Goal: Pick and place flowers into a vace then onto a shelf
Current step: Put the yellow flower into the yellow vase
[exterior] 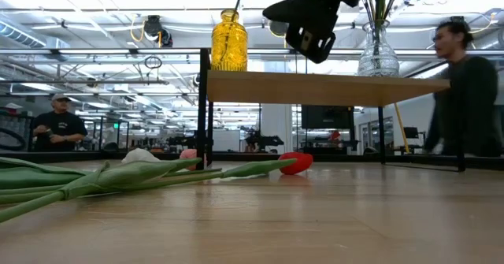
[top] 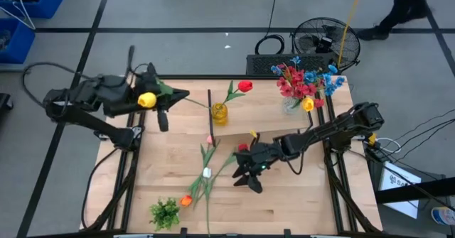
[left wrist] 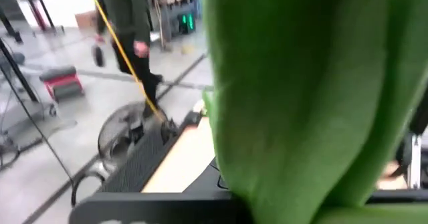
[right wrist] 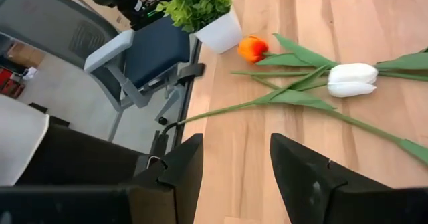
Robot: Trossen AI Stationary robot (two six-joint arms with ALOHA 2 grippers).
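Observation:
My left gripper (top: 162,99) hovers left of the shelf (top: 259,129) with a yellow tulip (top: 146,99). The tulip's stem (top: 197,104) reaches toward the yellow vase (top: 220,112), which stands on the shelf and holds a red tulip (top: 245,86). A green leaf (left wrist: 307,97) fills the left wrist view. My right gripper (top: 249,175) is open and empty above the table, just right of the loose tulips: white (right wrist: 352,79), orange (right wrist: 253,48), pink (top: 210,139) and red (top: 242,148). A glass vase (exterior: 379,55) of red and blue flowers (top: 306,82) stands on the shelf's right end. My left gripper holds the yellow tulip by the stem well away from its head, beyond the leaf (top: 175,94). The fingers reach out past the leaf and the flower. The tulip is lifted clear and lies about level, head toward the arm and stem toward the yellow vase.
A short leafy clump in a white pot (right wrist: 212,13) sits at the table's near-left corner. The loose tulips lie in a row from the shelf toward that corner. Bare wood (top: 298,195) lies near and right. A person (exterior: 465,91) stands beyond the table, and another (exterior: 57,126) farther off.

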